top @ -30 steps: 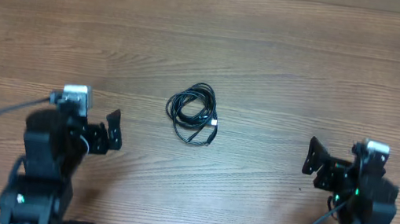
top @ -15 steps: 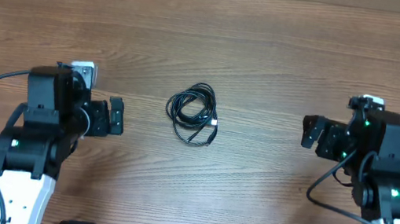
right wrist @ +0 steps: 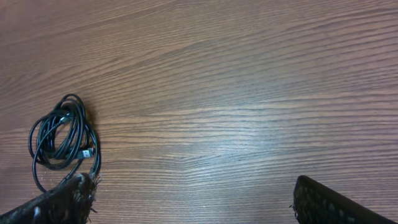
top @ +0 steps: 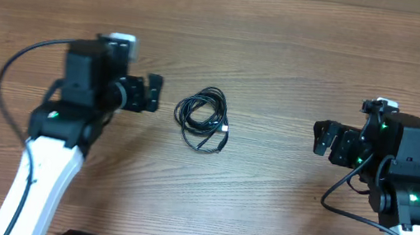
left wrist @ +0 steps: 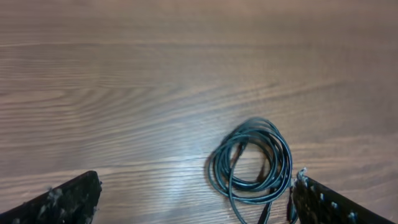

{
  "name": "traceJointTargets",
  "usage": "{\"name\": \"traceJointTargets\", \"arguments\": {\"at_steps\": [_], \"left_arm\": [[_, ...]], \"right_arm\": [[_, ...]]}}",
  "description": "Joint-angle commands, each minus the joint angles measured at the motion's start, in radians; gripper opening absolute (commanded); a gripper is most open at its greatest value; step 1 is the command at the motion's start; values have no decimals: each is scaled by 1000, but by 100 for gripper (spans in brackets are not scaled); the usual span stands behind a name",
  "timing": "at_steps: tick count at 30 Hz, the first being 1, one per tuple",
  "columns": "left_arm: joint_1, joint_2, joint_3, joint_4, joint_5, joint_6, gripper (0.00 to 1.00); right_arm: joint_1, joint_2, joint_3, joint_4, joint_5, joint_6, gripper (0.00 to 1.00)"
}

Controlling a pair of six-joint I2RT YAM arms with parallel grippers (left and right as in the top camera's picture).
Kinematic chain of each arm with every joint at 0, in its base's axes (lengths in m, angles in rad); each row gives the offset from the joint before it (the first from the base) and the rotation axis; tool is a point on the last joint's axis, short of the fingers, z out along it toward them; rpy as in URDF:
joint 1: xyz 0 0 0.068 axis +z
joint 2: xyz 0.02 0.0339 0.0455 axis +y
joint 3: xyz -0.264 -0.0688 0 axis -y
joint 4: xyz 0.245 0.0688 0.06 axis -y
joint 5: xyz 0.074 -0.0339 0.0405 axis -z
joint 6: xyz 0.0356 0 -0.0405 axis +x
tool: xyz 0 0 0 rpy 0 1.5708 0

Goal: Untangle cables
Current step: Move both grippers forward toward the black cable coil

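None of the untangling was done: the cables (top: 204, 120) lay looped in one coil on the desk (top: 287, 46), near the left tool (top: 150, 94) and well apart from the right tool (top: 322, 138), both spread wide and empty.

No text, label, brand mark, number or sign can be read in any of the three views. Nothing legible is printed on the coiled black cables (top: 203, 121) or on the wood-grain table (top: 287, 46) they lie on.
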Motion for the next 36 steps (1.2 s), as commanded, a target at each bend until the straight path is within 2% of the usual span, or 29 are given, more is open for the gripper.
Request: {"name": "traceJointTargets", "arguments": {"at_steps": [1, 6, 11, 14, 19, 23, 27, 29, 31, 34, 36], "left_arm": [[-64, 87, 21, 35, -44, 57, 97], [-118, 237, 21, 112, -44, 98, 90], [-134, 381, 21, 184, -32, 101, 88], [-138, 454, 21, 222, 15, 159, 84], [-155, 547, 21, 270, 68, 219, 85], [-162, 602, 21, 281, 77, 220, 84], [-162, 637, 21, 280, 77, 220, 76], [-162, 644, 21, 280, 77, 220, 70], [-164, 645, 21, 281, 77, 216, 54], [-174, 645, 21, 277, 79, 215, 20], [-182, 645, 21, 269, 82, 200, 14]], "right_arm": [[4, -5, 29, 5, -7, 4, 100], [4, -5, 29, 5, -7, 4, 100], [4, -4, 29, 5, -7, 4, 100], [4, -4, 29, 5, -7, 4, 100], [4, -4, 29, 4, -7, 4, 100], [4, -4, 29, 2, -7, 4, 100], [4, -4, 29, 2, -7, 4, 100], [4, -4, 29, 2, -7, 4, 100], [4, -4, 29, 1, -7, 4, 100], [4, -4, 29, 1, -7, 4, 100], [4, -4, 29, 1, -7, 4, 100]]}}
